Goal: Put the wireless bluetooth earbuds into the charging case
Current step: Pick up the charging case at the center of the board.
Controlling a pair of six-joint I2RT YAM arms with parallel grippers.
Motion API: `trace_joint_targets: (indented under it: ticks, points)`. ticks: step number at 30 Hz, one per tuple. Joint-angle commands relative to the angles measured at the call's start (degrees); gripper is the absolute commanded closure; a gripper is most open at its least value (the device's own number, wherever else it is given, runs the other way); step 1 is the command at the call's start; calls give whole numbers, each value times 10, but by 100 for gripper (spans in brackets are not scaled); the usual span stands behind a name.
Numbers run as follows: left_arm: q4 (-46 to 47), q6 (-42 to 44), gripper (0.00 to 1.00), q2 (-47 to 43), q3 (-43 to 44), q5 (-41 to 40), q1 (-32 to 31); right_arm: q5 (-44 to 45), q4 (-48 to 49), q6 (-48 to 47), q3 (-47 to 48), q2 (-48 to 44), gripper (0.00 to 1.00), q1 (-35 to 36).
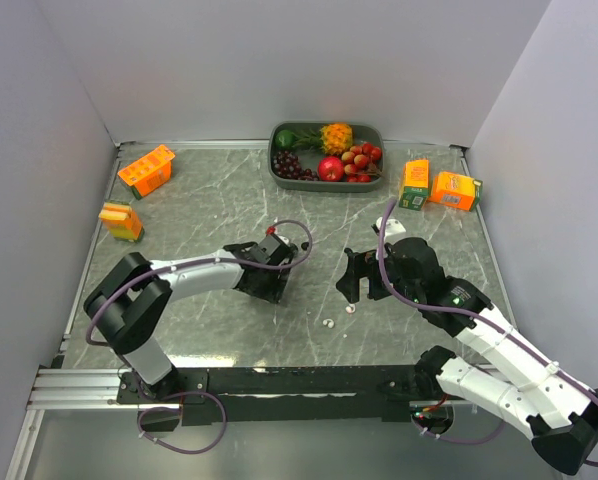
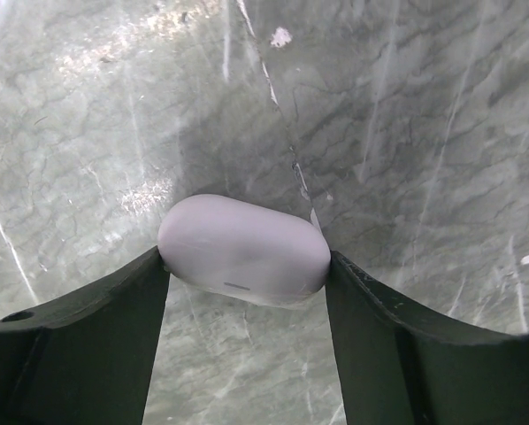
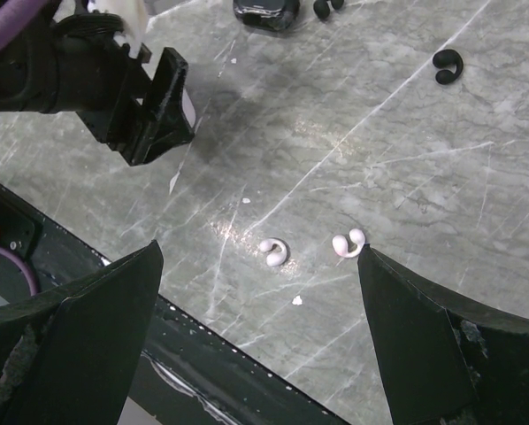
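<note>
A white pill-shaped charging case [image 2: 242, 251] lies closed on the marble table, and my left gripper [image 2: 247, 260] is shut on it, one finger against each end. From above, that gripper [image 1: 269, 278] covers the case. Two white earbuds [image 3: 274, 252] [image 3: 348, 243] lie side by side on the table, also seen from above [image 1: 329, 323] [image 1: 350, 309]. My right gripper [image 3: 260, 251] hovers over them, open and empty, its right finger tip beside the right-hand bud. A black earbud [image 3: 447, 66] lies farther off, near a black case [image 3: 264, 11].
A dark tray [image 1: 277, 172] of fruit stands at the back centre. Orange cartons sit at the back left [image 1: 146, 170] [image 1: 121, 221] and back right [image 1: 414, 185] [image 1: 455, 190]. The black mounting rail [image 1: 279, 380] runs along the table's near edge, close to the white earbuds.
</note>
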Motion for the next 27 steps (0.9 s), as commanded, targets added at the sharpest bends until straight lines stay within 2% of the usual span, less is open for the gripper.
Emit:
trace_joint_targets:
  ticks: [1, 3, 10, 14, 15, 17, 18, 20, 22, 27]
  points:
    - [71, -36, 95, -46, -25, -16, -3, 11, 6, 9, 9, -11, 0, 4]
    - [85, -34, 99, -67, -32, -26, -6, 13, 3, 10, 12, -12, 1, 4]
    - [182, -32, 99, -149, -86, -52, -13, 30, 1, 35, 19, -14, 1, 5]
    - [311, -36, 99, -236, -190, -45, -14, 26, 0, 50, 28, -4, 0, 4]
    - [384, -34, 99, -275, -213, -37, -15, 21, -2, 45, 35, 0, 0, 5]
    - [456, -15, 99, -312, -284, -3, -21, 9, -6, 41, 45, 5, 0, 4]
    - [554, -4, 99, -343, -309, 9, -23, -1, -7, 36, 54, 9, 0, 4]
    - [631, 21, 99, -365, -368, 21, -41, -26, -8, 29, 61, 13, 0, 4]
    - [690, 54, 99, -380, -388, 25, -60, -44, -7, 18, 72, 16, 0, 4]
    - [735, 124, 99, -369, -405, 59, -94, -95, -19, 5, 107, 43, 0, 4]
